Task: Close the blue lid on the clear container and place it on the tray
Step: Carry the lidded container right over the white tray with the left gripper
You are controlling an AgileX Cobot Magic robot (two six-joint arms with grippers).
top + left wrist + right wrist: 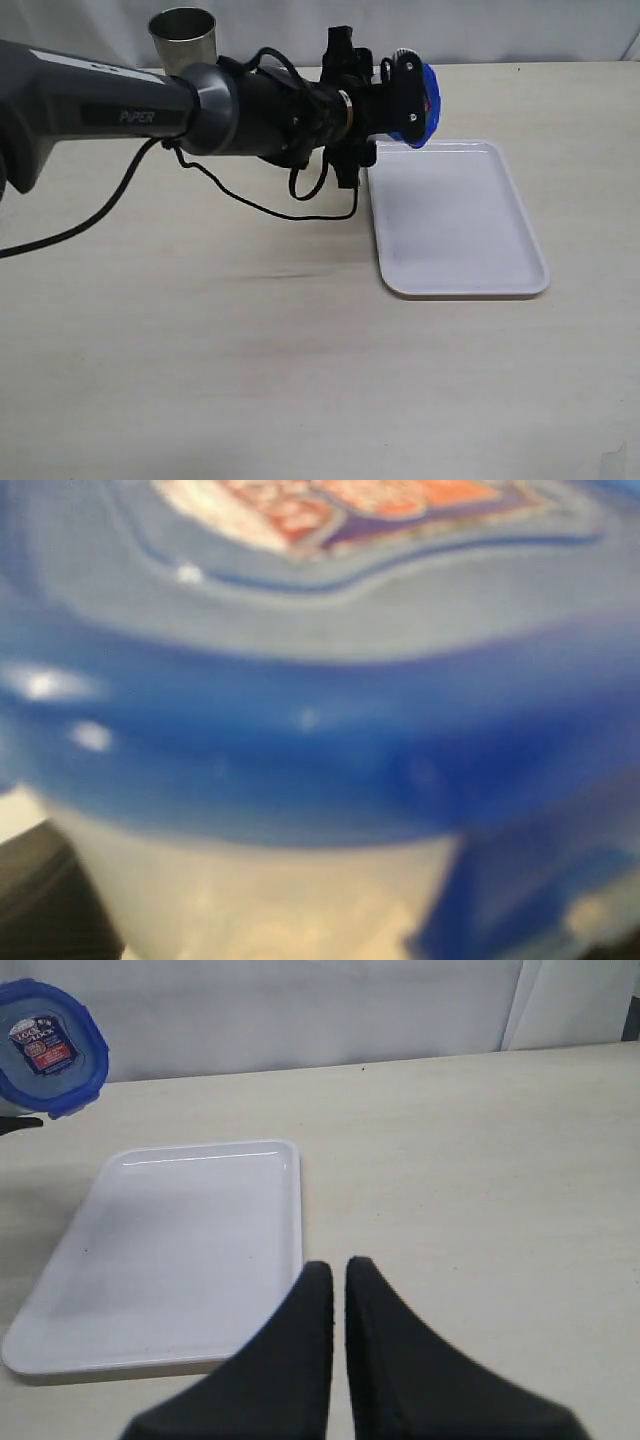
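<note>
Item 1. Left jaws: closed on the clear container, holding it on its side in the air, clear of the surface. The jaws hide most of the container's body in the exterior view.

Item 2. Blue lid: seated over the container's mouth at the tip of the left jaws, facing away from the arm. Its red-and-white label faces the right jaws. One flap hangs down along the container wall. Whether the flaps are latched cannot be told.

Item 3. White tray: flat on the surface, below and just beyond the left jaws and ahead of the right jaws, off to their left. It does not touch the container.

Item 4. Right jaws: narrow, with only a thin slit between the two black fingers and nothing held. They sit high, short of the tray and to its right, well apart from the left jaws.

Item 5. Steel cup: upright, well behind the left jaws, beside the arm.

Item 6. Black cable: hangs in a loop behind the left jaws.
</note>
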